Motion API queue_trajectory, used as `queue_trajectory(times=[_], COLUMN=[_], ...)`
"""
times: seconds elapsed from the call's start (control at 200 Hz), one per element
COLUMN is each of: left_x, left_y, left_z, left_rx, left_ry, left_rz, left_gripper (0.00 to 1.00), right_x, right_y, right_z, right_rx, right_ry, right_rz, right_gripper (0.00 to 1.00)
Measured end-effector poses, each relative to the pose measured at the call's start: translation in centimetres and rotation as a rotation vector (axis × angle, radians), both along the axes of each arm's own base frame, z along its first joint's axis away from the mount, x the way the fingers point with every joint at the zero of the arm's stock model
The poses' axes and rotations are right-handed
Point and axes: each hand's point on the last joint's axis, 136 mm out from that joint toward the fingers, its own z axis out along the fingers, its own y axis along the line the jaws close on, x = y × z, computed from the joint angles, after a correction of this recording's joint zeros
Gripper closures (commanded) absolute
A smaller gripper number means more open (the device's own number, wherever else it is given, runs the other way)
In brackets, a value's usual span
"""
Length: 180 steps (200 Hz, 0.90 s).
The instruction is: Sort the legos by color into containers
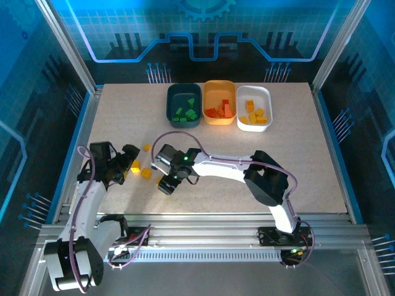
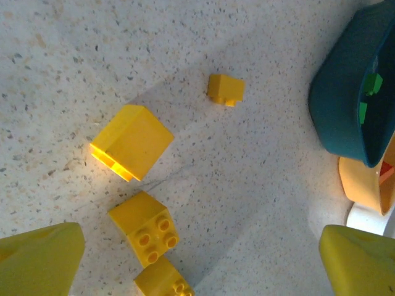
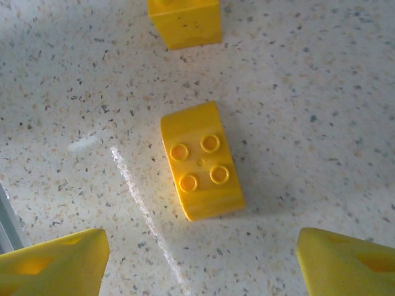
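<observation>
Right gripper (image 3: 200, 246): my jaws stand wide apart and grip nothing.
Four-stud brick (image 3: 202, 161): yellow, flat on the table (image 3: 321, 92) just ahead of my right fingertips, touching neither.
Left gripper (image 2: 200, 246): spread wide and empty, above loose yellow bricks, the nearest a studded brick (image 2: 147, 227).
Bins: teal bin (image 1: 182, 92), orange bin (image 1: 217, 91) and white bin (image 1: 262, 95) stand side by side at the far edge.
Contents: green pieces (image 1: 186, 113), red-orange pieces (image 1: 221, 111) and yellow pieces (image 1: 254, 114) in that order. I can't count them from above.
</observation>
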Motion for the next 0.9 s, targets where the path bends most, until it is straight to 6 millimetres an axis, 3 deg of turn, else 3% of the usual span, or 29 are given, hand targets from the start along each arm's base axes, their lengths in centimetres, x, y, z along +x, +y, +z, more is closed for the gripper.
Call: queue_trajectory(times=[0.2, 0.38, 0.525, 0.64, 0.785, 0.9], left_x=[-0.1, -0.1, -0.1, -0.1, -0.1, 0.5], left_y=[-0.5, -0.6, -0.6, -0.6, -0.8, -1.3], left_z=[-0.2, -0.2, -0.2, -0.2, -0.1, 0.6], left_rx=[-0.026, -0.031, -0.031, -0.031, -0.038, -0.074], left_ry=[0.007, 0.007, 0.006, 0.006, 0.002, -0.034], left_rz=[-0.019, -0.023, -0.023, -0.023, -0.028, -0.043], left_gripper=[0.01, 0.01, 0.01, 0.01, 0.01, 0.01], right_x=[0.5, 1.2, 1.4, 1.6, 2.3, 5.8], right_y=[1.3, 1.3, 1.0, 0.9, -1.7, -5.9], right_z=[-2.1, -3.8, -3.9, -3.8, -3.0, 0.0], right_rx=[-0.043, -0.088, -0.103, -0.098, -0.107, -0.075], right_ry=[-0.021, -0.039, -0.056, -0.069, -0.087, -0.109], right_rz=[0.036, 0.044, 0.048, 0.038, -0.017, -0.156], right_gripper=[0.27, 0.49, 0.64, 0.68, 0.7, 0.69])
